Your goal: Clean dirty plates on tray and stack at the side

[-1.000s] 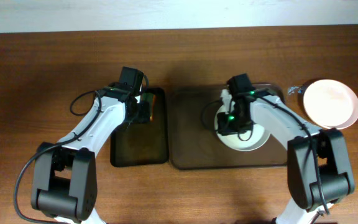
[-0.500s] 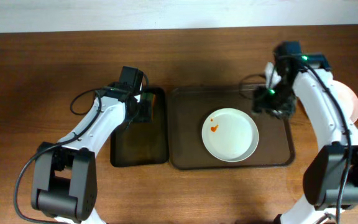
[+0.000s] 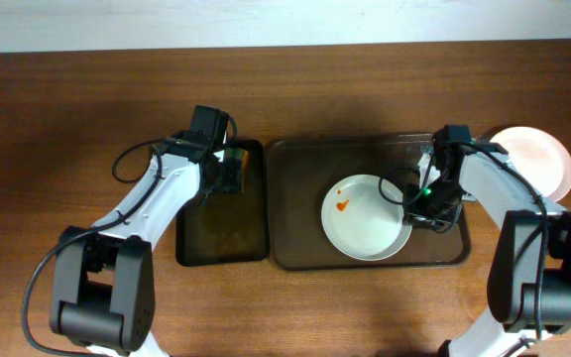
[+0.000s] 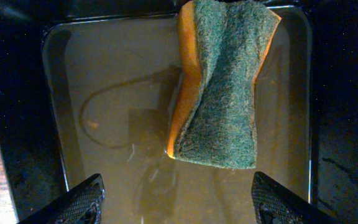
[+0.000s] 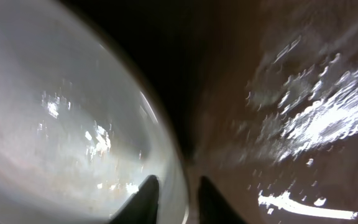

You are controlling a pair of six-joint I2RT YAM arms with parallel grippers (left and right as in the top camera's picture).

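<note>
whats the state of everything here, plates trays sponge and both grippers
brown tray: holds one plate
dirty plate: flat on that tray, orange-red smear near one edge
side plate: on the table beside the tray, no smear seen
black tray: shallow brownish water
sponge: lying in that water, not held
left gripper: open above the sponge
right gripper: fingers astride the dirty plate's rim, grip unclear

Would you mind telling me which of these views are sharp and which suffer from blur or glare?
Overhead: sharp and evenly lit, smear on the plate legible. Left wrist: the sponge is crisp, corners dark. Right wrist: motion-blurred, streaky glare on the tray and plate.
</note>
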